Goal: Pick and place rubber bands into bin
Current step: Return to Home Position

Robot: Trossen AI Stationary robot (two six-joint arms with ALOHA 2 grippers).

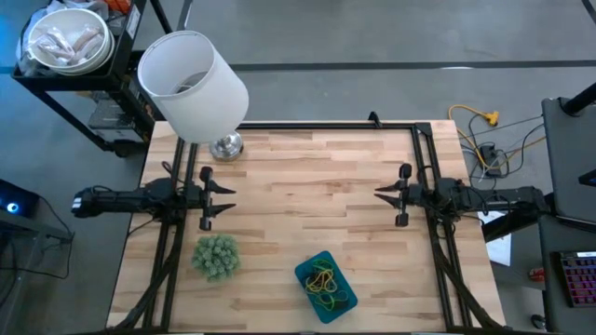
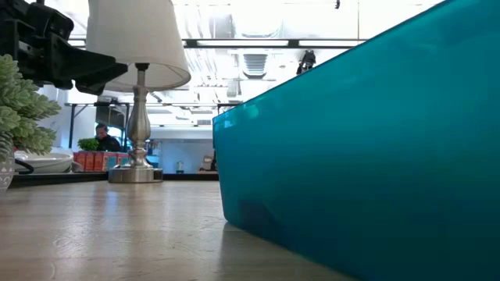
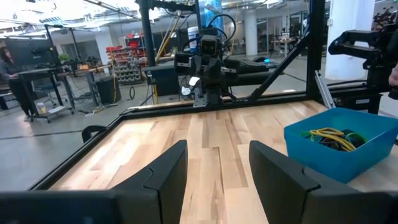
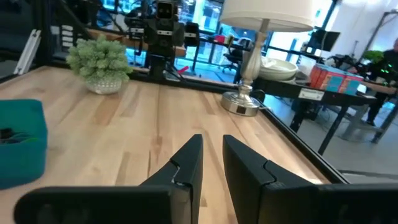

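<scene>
The teal-blue bin point(image 1: 326, 287) stands near the table's near edge, a little right of centre. It fills the right of the low view point(image 2: 367, 156). Rubber bands point(image 1: 323, 281), yellow, green and dark, lie in a tangle inside it, also visible in the left wrist view point(image 3: 329, 138). No loose bands show on the table. My left gripper point(image 1: 226, 199) hovers open at the table's left side, pointing right. My right gripper point(image 1: 377, 193) hovers at the right side, pointing left, with only a narrow gap between its fingers point(image 4: 212, 149). Both are far from the bin.
A green plant point(image 1: 216, 256) in a small pot sits near the left near corner, left of the bin. A lamp with a white shade point(image 1: 193, 84) stands on its metal base point(image 1: 226, 146) at the far left. A black frame borders the table. People stand in the room beyond.
</scene>
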